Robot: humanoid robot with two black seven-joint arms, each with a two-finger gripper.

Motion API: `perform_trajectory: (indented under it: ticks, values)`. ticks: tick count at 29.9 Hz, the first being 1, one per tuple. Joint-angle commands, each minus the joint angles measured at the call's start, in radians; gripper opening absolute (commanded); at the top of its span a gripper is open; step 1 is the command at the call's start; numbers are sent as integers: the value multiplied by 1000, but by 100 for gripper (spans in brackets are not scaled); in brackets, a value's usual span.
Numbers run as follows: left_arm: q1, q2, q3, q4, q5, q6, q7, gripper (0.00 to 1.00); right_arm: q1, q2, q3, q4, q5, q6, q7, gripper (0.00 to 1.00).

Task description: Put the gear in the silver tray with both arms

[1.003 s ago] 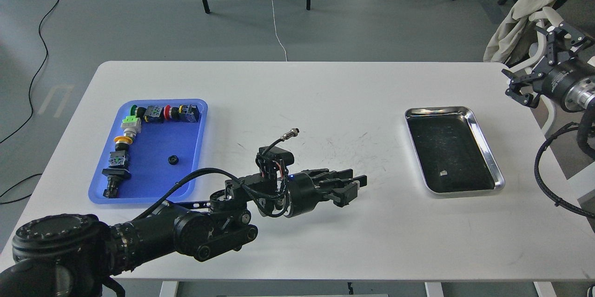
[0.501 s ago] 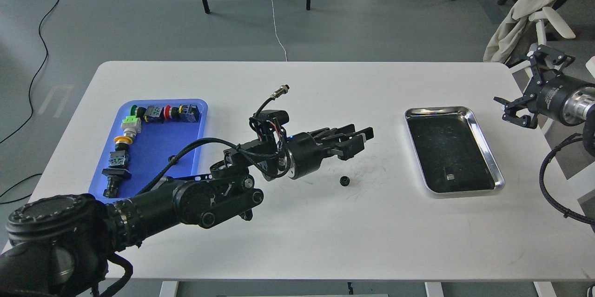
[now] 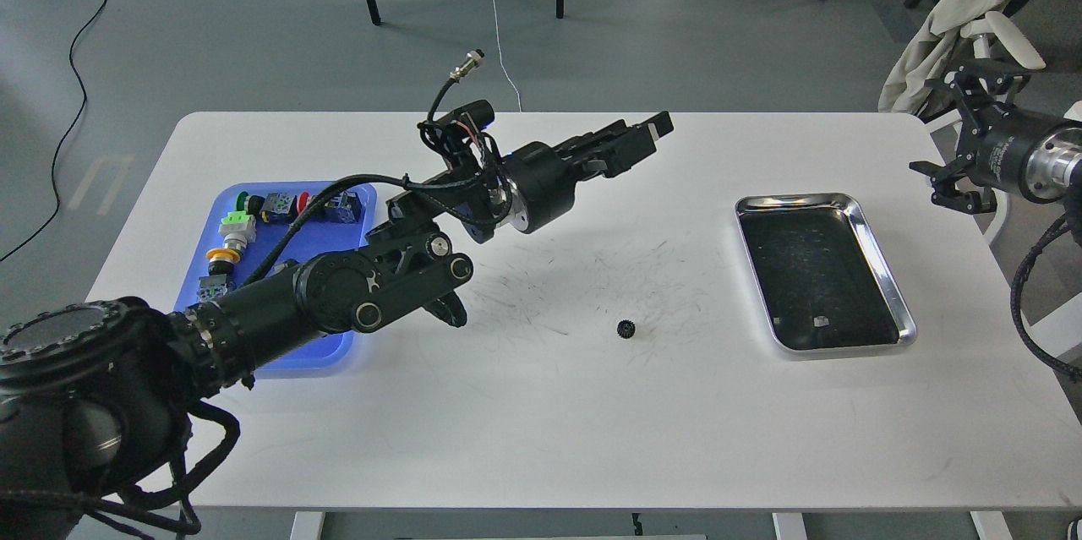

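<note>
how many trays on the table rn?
2. Blue plastic tray at the table's left, partly hidden behind the left arm; silver tray at the right, apart from the gear mid-table.

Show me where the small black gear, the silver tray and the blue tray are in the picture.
small black gear [image 3: 625, 328]: head view, middle of the gear on the white table.
silver tray [image 3: 883, 268]: head view, its shiny right rim.
blue tray [image 3: 311, 356]: head view, bare floor near its front edge.

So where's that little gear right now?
The gear lies on the white table, near the middle, left of the silver tray and held by neither claw.
</note>
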Motion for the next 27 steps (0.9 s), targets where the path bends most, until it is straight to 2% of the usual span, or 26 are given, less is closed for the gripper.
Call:
perform_trajectory:
  ticks: [1, 10, 13, 16, 21, 27]
  values:
    - [-23, 89, -41, 1, -51, -8, -5, 80, 35, 4, -36, 5, -35, 3, 2, 99]
    - [-53, 277, -46, 1, -241, -12, -15, 86, 120, 12, -63, 60, -163, 23, 5, 98]
    - [-50, 329, -50, -5, -298, -12, -15, 94, 150, 21, -74, 66, -219, 23, 5, 98]
    - [-44, 384, -49, -4, -350, -12, -13, 98, 185, 23, -126, 101, -352, 24, 5, 97]
    - [-31, 470, -43, 6, -498, -60, -7, 98, 250, 30, -191, 158, -596, 24, 5, 97]
    - [-11, 521, -44, 76, -591, -111, -7, 98, 337, 96, -296, 178, -661, 82, 13, 97]
